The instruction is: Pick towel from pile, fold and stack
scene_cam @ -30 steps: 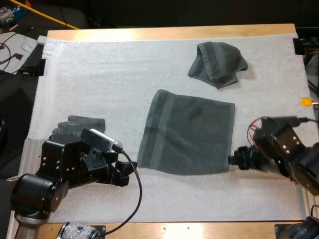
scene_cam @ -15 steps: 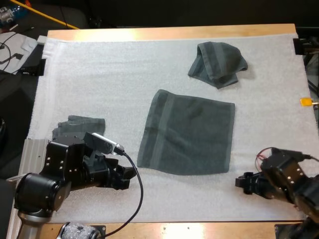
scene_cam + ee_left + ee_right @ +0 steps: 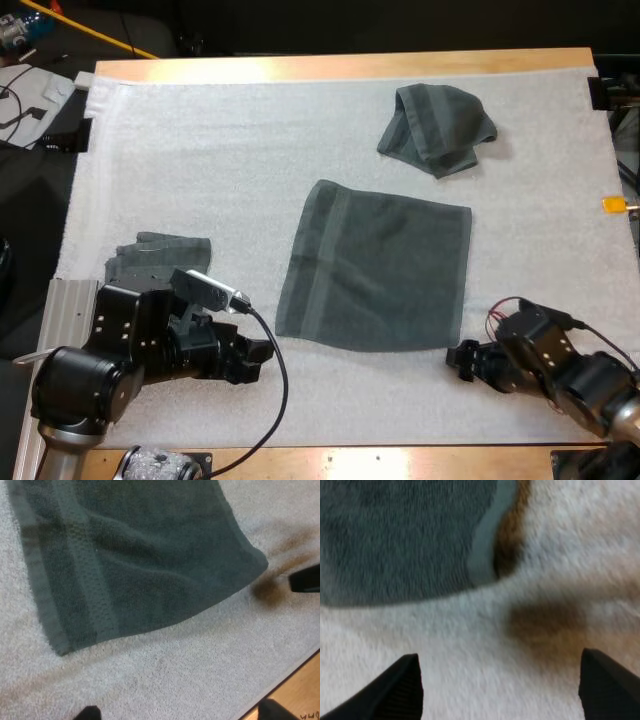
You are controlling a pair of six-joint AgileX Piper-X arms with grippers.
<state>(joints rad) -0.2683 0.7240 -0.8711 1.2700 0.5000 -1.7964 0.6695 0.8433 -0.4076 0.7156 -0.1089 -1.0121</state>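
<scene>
A dark grey-green towel (image 3: 375, 265) lies spread flat in the middle of the white mat (image 3: 230, 150). My left gripper (image 3: 262, 352) rests low just off the towel's near left corner, fingers open and holding nothing. The left wrist view looks over that towel (image 3: 135, 555), with my open gripper (image 3: 180, 715) short of its near edge and the other arm's gripper (image 3: 305, 578) beside the near right corner. My right gripper (image 3: 462, 360) sits just in front of the near right corner. Its fingers (image 3: 395, 690) stand wide apart before the towel's corner (image 3: 410, 535).
A crumpled towel (image 3: 437, 127) lies at the far right of the mat. A small folded stack (image 3: 160, 252) sits at the left edge, just beyond my left arm. The table's wooden front edge (image 3: 380, 458) runs close behind both grippers.
My right gripper has left the towel's right side, swung toward the table's near edge, then moved left to just in front of the near right corner. The left arm has barely shifted.
</scene>
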